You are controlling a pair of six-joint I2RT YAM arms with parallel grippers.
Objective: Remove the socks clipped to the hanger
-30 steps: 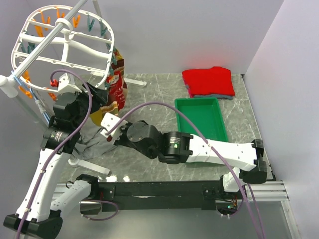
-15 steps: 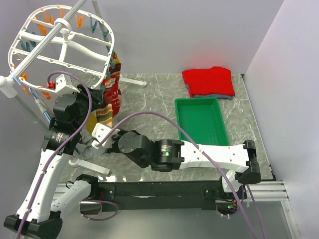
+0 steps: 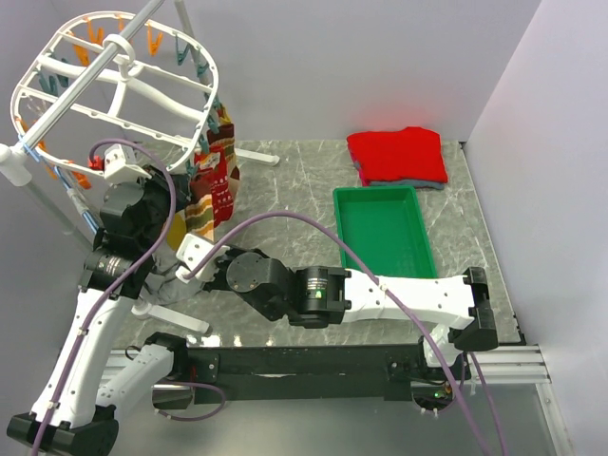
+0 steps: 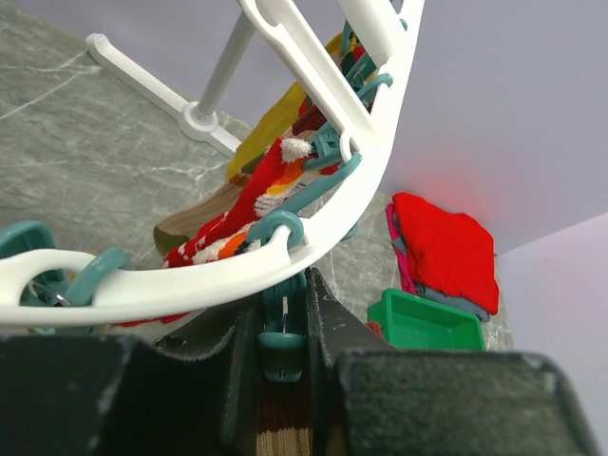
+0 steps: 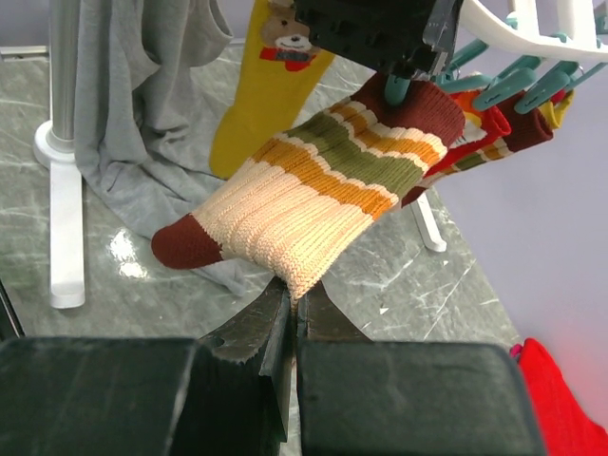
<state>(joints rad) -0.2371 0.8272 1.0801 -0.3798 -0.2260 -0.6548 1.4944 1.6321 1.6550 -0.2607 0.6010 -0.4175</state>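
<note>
Right gripper (image 5: 290, 306) is clenched on the lower edge of a ribbed, striped sock (image 5: 313, 190), apparently to hold it taut below the hanger (image 4: 385, 142). Left gripper (image 4: 282, 313) pinches the teal clip (image 4: 282, 337) under the hanger's smooth white plastic rim, likely to free that 1 knitted sock.

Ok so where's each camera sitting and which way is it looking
Top: fixed overhead at the near side, looking down on the table; left arm and right arm show.
Left wrist: on the left arm, looking forward past the left gripper, shut on a clip under the hanger.
Right wrist: on the right arm, looking forward over the right gripper pinching a striped sock.
Shared: all show hanger and striped sock.
</note>
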